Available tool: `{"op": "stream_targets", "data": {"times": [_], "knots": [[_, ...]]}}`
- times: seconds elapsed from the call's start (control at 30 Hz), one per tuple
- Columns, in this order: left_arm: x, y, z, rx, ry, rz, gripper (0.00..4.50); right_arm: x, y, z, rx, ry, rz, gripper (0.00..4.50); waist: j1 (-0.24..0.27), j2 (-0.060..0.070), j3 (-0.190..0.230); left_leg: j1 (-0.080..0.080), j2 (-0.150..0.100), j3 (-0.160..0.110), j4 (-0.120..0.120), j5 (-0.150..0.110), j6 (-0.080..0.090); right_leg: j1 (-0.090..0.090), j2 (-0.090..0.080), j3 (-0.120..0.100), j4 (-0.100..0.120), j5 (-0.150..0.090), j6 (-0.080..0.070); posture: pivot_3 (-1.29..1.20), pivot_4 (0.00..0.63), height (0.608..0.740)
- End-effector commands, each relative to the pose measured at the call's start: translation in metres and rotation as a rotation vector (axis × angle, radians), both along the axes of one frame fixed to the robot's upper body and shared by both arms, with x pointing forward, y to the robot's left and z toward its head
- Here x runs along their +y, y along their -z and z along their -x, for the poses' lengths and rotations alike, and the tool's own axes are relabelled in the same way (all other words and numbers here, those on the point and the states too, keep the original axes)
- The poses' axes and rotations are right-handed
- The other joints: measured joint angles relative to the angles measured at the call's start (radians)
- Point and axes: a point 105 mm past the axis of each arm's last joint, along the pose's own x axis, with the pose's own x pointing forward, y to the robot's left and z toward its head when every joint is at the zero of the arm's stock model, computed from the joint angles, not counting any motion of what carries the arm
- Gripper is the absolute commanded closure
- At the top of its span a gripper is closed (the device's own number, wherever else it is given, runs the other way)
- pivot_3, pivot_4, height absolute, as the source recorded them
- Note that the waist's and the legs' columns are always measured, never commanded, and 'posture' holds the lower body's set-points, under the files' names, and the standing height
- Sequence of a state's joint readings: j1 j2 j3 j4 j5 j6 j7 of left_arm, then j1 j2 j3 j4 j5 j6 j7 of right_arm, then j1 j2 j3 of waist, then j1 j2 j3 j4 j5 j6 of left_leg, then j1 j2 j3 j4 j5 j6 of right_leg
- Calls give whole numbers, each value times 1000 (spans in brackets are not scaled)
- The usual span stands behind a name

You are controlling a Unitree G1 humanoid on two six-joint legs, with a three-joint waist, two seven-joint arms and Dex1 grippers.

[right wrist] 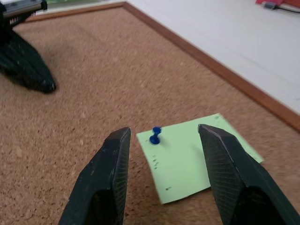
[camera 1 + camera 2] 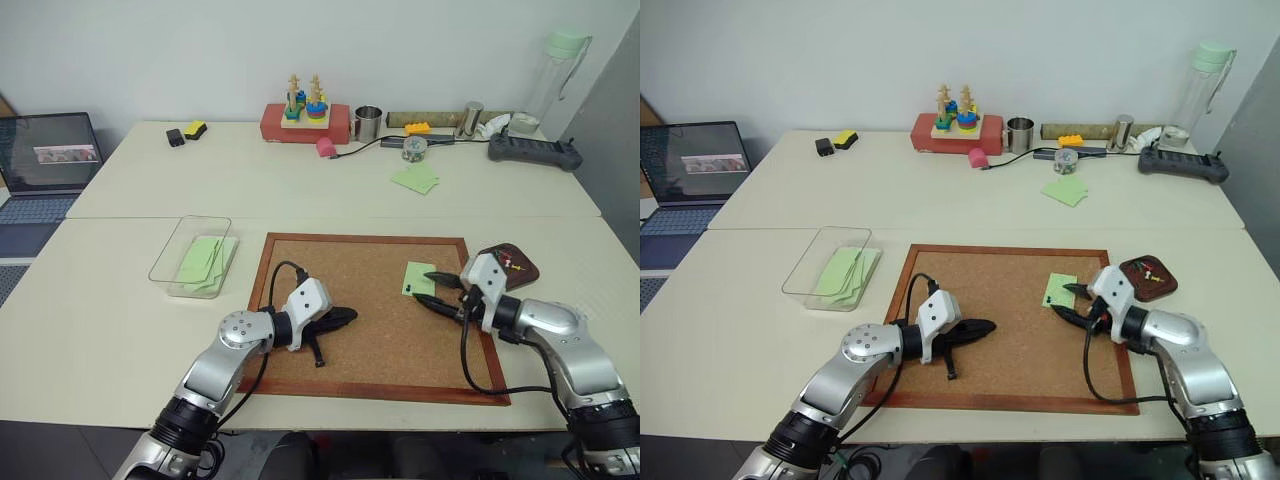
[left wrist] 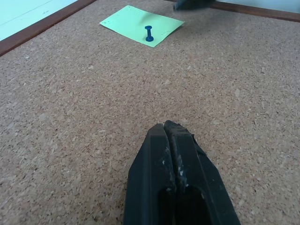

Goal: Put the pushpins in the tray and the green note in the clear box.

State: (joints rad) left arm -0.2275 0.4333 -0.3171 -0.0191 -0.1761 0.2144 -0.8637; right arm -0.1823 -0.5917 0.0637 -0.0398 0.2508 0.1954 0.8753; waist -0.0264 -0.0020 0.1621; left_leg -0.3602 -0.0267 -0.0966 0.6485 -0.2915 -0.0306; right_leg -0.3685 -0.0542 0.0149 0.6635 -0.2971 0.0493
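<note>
The green note (image 2: 420, 276) lies on the corkboard's right side, held by one dark pushpin (image 1: 155, 136) at its near-left corner. My right gripper (image 2: 425, 287) is open, low over the board, its fingers (image 1: 110, 173) either side of that corner and the pin. The reddish-brown tray (image 2: 524, 277) sits just right of the board with a yellow pushpin (image 2: 515, 266) in it. On the table to the board's left is the clear box (image 2: 180, 236), which holds pale-green sheets. My left gripper (image 2: 350, 317) is shut and empty, resting on the board's left-centre, pointing toward the note (image 3: 140, 25).
The wood-framed corkboard (image 2: 340, 268) lies in the middle of the near table. A pair of pale-green sheets (image 2: 416, 178), a red toy block (image 2: 305, 124), a metal cup (image 2: 368, 122), a cable and a power strip (image 2: 535, 151) lie at the back. A laptop (image 2: 45, 160) is far left.
</note>
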Motion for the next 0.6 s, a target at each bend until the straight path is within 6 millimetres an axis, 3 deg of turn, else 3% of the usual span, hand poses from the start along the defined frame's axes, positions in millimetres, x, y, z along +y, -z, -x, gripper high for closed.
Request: {"op": "stream_targets", "data": {"times": [0.03, 0.33, 0.6], "knots": [[15, 48, 14, 167, -33, -124, 4500, 9, -5, -4, -51, -41, 8, 2114, 0, 0, 0, 0, 0, 0, 0, 0, 0, 0, 0, 0, 0, 0, 0, 0, 150, 740], [15, 48, 15, 169, -35, -123, 4500, 14, -3, -16, -32, -21, -58, 2114, 0, -1, -1, 0, 0, 0, 0, 0, 0, 0, 0, 0, 0, 0, 0, 0, 150, 740], [15, 47, 16, 168, -35, -122, 4500, 13, -3, -17, 25, -10, -113, 3962, 0, -1, -1, 0, 0, 0, 0, 0, 0, 0, 0, 0, 0, 0, 0, 0, 150, 740]]}}
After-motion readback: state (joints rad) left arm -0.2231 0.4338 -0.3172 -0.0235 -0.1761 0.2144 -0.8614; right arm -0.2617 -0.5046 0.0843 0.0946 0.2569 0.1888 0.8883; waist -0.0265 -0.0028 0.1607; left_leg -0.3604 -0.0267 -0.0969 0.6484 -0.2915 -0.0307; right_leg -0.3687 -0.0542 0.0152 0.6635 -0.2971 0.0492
